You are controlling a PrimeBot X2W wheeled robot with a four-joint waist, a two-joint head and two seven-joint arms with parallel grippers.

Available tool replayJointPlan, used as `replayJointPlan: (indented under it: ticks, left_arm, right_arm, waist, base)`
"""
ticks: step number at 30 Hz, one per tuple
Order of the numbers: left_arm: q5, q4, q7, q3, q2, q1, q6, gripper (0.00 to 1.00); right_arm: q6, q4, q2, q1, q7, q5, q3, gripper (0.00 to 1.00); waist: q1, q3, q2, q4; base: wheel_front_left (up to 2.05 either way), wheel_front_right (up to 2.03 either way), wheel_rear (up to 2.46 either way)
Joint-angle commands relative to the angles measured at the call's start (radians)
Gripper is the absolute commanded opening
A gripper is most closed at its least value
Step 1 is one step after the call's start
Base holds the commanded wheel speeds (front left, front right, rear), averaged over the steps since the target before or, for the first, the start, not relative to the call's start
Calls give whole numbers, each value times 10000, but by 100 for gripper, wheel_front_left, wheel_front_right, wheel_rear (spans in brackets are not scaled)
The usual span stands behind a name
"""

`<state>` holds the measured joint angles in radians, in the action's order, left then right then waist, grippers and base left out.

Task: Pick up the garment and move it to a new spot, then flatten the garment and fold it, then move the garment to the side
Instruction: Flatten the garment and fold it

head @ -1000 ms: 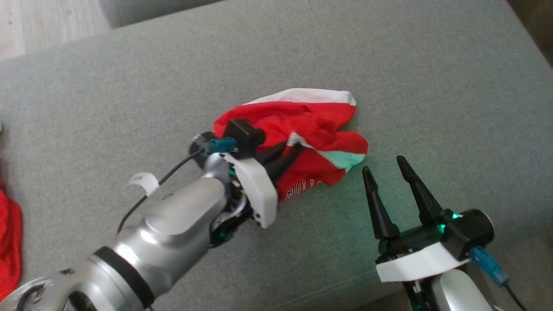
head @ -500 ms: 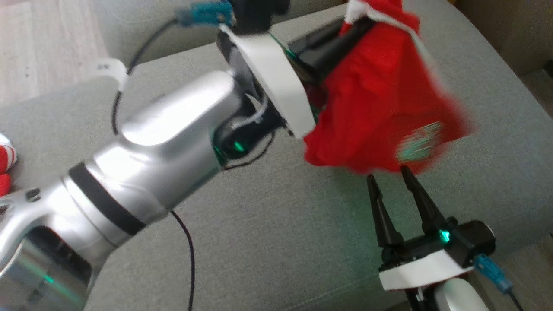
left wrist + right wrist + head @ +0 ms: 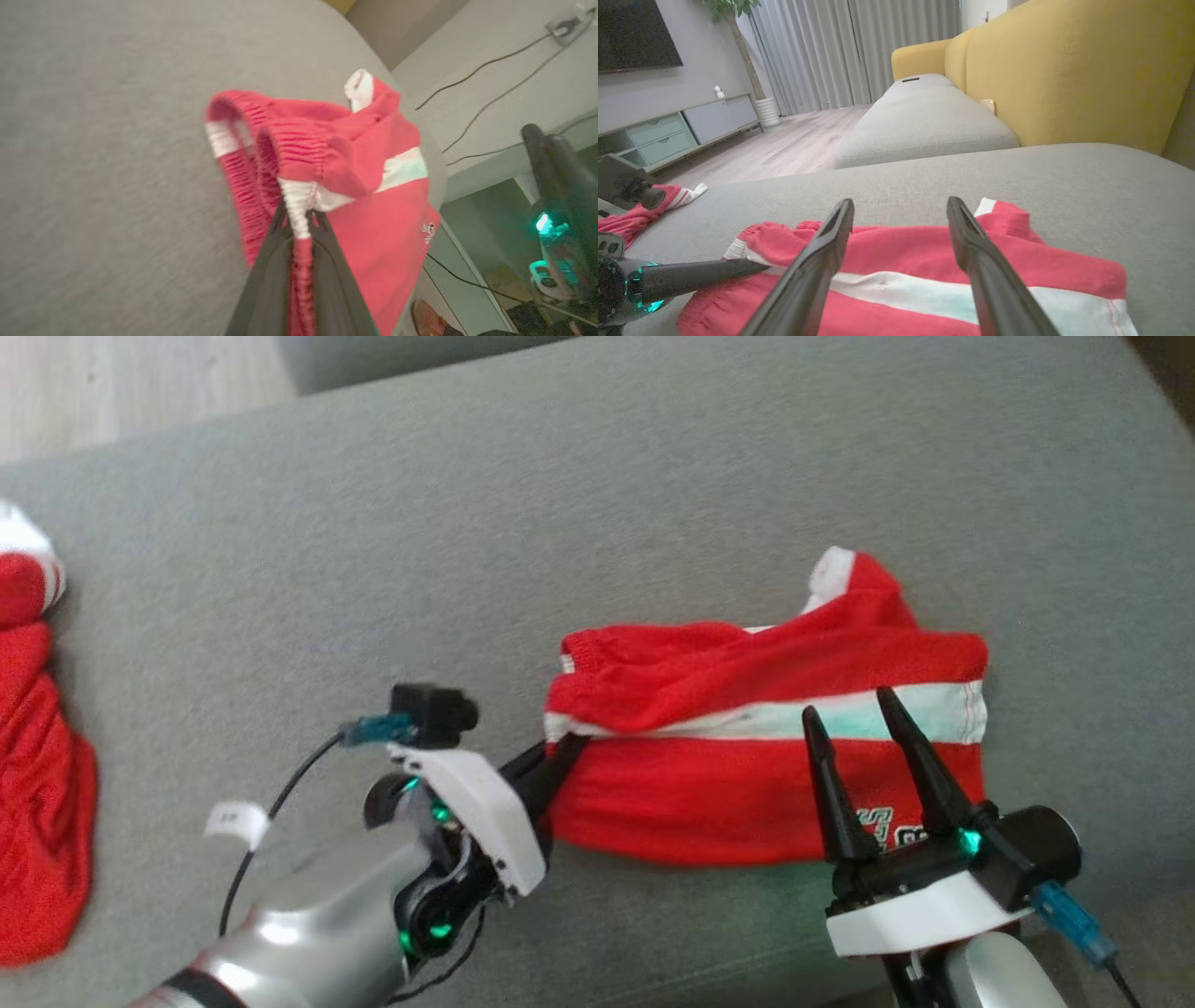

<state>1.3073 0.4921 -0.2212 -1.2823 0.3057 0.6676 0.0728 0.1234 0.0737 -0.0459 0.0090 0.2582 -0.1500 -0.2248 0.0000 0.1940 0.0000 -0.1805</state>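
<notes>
Garment: we see the garment [image 3: 747,793], red shorts with a white stripe [image 3: 766,721] along their length, lying stretched out on the grey sofa cushion [image 3: 653,476], right of the middle in the head view.
Garment's lie: its gathered waistband [image 3: 299,149] points toward the robot's left. The cloth is wrinkled along the far edge, and one white-tipped corner is turned up at the far right.
Left gripper: we find the left gripper [image 3: 560,756] at the garment's left end, its two fingers pinched tight on the white patch of the waistband. In the left wrist view the cloth runs up between them.
Right gripper: the right gripper [image 3: 848,704] stands with its fingers spread wide and holds nothing. Its tips show over the white stripe at the garment's near right part. We cannot tell whether they touch the cloth.
Second red cloth: a second red cloth [image 3: 37,784] with white trim lies bunched at the cushion's far left, well apart from the garment.
Around: we see a yellow backrest [image 3: 1064,70] behind the cushions and a wooden floor [image 3: 121,383] beyond the cushion's far left corner.
</notes>
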Motion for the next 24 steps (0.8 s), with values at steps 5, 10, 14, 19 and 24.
replayJointPlan:
  ticks: [5, 10, 14, 19, 24]
  left_arm:
    - [218, 256, -330, 755, -244, 22, 281, 0]
    - [207, -149, -376, 903, -200, -328, 505, 100]
    - [606, -884, -393, 1297, 2, -686, 568, 100]
    - [757, -1422, -400, 1401, 369, -888, 575, 86]
    - [862, -1627, -402, 1426, 586, -984, 577, 18]
  right_arm:
    - [73, -240, -43, -435, 36, 190, -125, 100]
    - [73, -147, -43, -428, 36, 229, -180, 100]
    - [73, -110, -43, -397, 36, 244, -275, 100]
    - [73, -135, -43, -362, 36, 302, -332, 100]
    - [73, -147, -53, -288, 36, 356, -279, 100]
  waist:
    - [0, 308, 0, 571]
    - [0, 174, 0, 735]
    - [0, 94, 0, 704]
    - [0, 132, 0, 541]
    - [0, 143, 0, 465]
  base:
    - [0, 0, 0]
    - [0, 0, 0]
    - [0, 0, 0]
    - [0, 0, 0]
    - [0, 0, 0]
